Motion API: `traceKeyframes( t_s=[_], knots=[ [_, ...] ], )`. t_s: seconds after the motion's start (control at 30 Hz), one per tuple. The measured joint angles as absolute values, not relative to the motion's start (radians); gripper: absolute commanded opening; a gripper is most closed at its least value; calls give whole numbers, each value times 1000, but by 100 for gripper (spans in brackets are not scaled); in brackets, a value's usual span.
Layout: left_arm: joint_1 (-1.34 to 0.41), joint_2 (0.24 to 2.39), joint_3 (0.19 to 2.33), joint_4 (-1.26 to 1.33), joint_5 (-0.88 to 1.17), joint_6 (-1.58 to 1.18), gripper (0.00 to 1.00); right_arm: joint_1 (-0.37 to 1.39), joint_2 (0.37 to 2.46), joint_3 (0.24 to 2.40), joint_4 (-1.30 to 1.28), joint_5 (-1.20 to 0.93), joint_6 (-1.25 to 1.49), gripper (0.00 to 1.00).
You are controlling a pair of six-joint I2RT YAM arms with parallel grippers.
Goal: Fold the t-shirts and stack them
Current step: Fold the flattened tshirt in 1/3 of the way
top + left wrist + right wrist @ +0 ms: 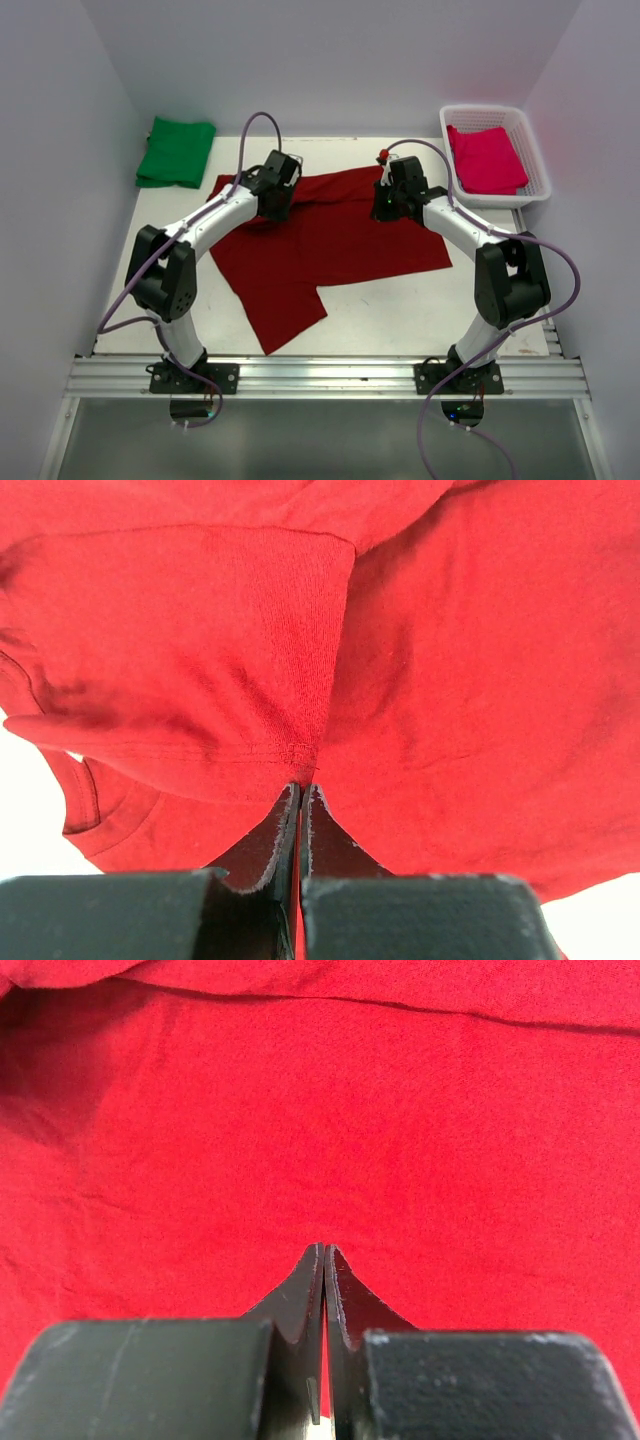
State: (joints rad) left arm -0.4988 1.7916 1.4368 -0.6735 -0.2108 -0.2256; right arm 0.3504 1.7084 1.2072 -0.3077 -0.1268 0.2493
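A white table [400, 300] with an aluminium rail [330, 378] along its near edge sits between plain pale walls [330, 60] left, far and right, evenly lit.

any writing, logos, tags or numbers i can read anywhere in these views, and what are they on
None: no text can be read in any view.
maroon t-shirt: plain cloth, no print or tag showing.
green t-shirt: plain.
pinkish-red t-shirt: plain.
white basket: no label showing.
left arm and right arm: no legible marking.
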Motion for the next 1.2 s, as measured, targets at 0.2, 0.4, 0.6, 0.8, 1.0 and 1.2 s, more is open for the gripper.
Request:
traceKeyframes(
  t_s=[0.2,0.4,0.6,0.8,1.0,1.2],
  knots=[
    [-505,1792,1460,-690,-245,-226,0,350,1708,1207,-308,-127,249,0],
    [-505,1792,1475,-704,-289,-224,0,350,1712,1207,-308,-128,249,0],
    [-505,1807,1475,-704,-301,-224,0,350,1714,1207,-308,-131,245,0],
    [-500,1823,1433,-682,-299,-222,12,350,1714,1207,-309,-131,245,0],
    [-495,1818,1362,-630,-292,-218,100,350,1715,1207,-312,-131,245,0],
    [-483,1741,1324,-540,-297,-225,93,350,1715,1207,-325,-128,244,0]
  ],
)
